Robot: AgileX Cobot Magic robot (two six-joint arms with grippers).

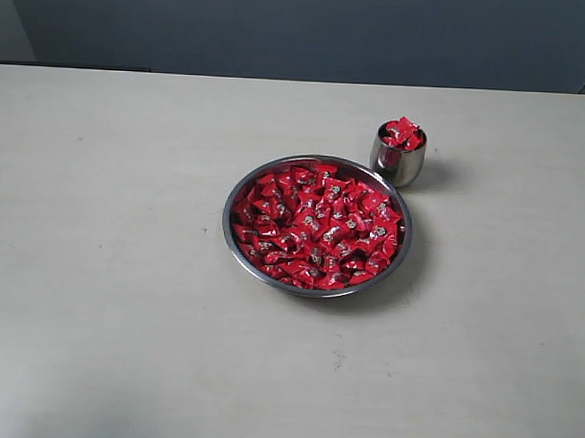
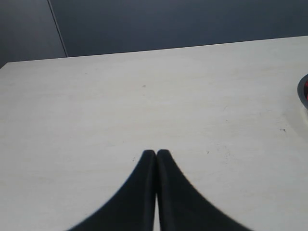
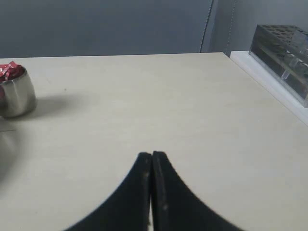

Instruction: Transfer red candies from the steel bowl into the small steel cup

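Note:
The steel bowl (image 1: 231, 238) sits mid-table, heaped with red candies (image 1: 316, 225). Just behind its right side stands the small steel cup (image 1: 398, 160), with red candies (image 1: 403, 133) piled above its rim. The right wrist view shows the same small steel cup (image 3: 18, 95) and its red candies (image 3: 9, 71) far off to one side. Neither arm appears in the exterior view. My left gripper (image 2: 156, 153) is shut with nothing in it, over bare table, with a sliver of the steel bowl (image 2: 303, 91) at the frame edge. My right gripper (image 3: 152, 155) is shut and empty too.
The pale table (image 1: 108, 270) runs wide on all sides of the bowl. A dark wall stands behind it. In the right wrist view a clear rack (image 3: 284, 53) sits on a white ledge past the table's edge.

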